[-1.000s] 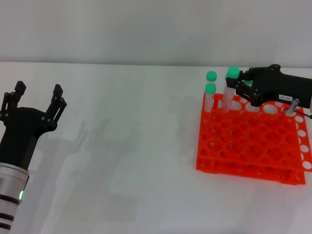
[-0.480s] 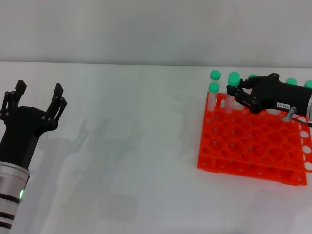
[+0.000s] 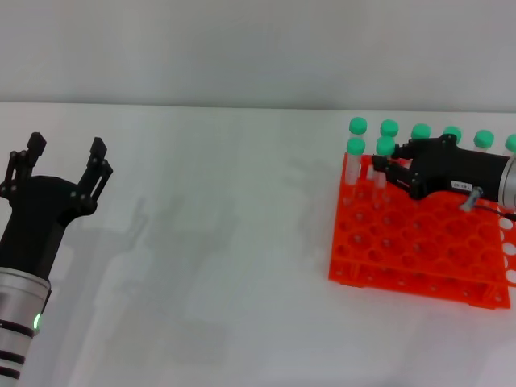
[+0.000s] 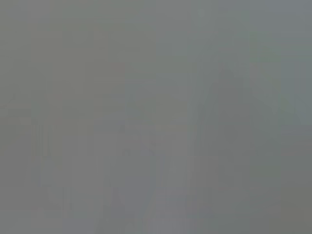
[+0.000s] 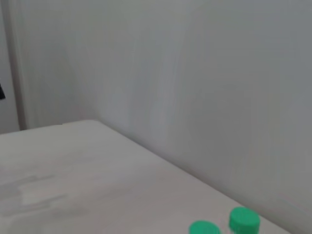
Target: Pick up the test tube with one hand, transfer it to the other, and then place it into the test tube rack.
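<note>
Orange-red test tube rack; green tube caps; black claws.

Left end effector: black, two jointed fingers; silver wrist, black bands, green light.
Right end effector: black body, white label, silver screw.

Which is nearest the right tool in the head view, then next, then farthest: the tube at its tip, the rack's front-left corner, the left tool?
1. Test tube, at the right tool tip.
2. Rack's front-left corner, nearer the robot.
3. Left tool, far across the table.
</note>
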Robot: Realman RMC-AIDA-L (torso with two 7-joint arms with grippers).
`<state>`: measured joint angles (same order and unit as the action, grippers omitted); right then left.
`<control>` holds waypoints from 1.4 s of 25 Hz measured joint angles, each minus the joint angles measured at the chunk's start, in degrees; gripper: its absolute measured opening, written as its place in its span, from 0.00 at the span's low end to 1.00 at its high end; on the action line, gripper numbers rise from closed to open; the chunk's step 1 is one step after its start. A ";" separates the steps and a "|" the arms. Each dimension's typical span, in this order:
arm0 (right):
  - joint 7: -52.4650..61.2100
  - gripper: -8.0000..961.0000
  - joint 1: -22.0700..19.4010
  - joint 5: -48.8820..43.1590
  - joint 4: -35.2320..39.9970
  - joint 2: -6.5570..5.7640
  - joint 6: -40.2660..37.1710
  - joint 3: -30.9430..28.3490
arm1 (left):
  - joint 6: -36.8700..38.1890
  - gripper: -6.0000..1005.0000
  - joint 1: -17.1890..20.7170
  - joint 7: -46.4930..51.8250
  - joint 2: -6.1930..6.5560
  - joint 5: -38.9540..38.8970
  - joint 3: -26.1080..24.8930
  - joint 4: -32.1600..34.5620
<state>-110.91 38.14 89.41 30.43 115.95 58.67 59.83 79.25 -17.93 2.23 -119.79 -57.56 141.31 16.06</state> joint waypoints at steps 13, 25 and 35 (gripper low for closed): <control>0.08 0.59 -1.65 1.55 0.66 -0.37 2.45 0.80 | 0.38 0.83 0.18 0.50 0.00 0.35 0.19 0.02; -0.23 0.67 -9.18 5.05 5.00 -1.08 8.21 -0.78 | 0.47 0.83 -0.08 0.55 0.03 0.02 -0.22 -0.07; -20.99 0.67 -17.71 19.33 -6.06 -0.79 13.17 -25.34 | 0.54 0.83 -0.78 1.10 0.22 -0.07 -0.30 -0.26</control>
<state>-131.91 20.44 108.75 24.37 115.16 71.84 34.49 79.79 -18.71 3.33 -119.57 -57.63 141.02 15.80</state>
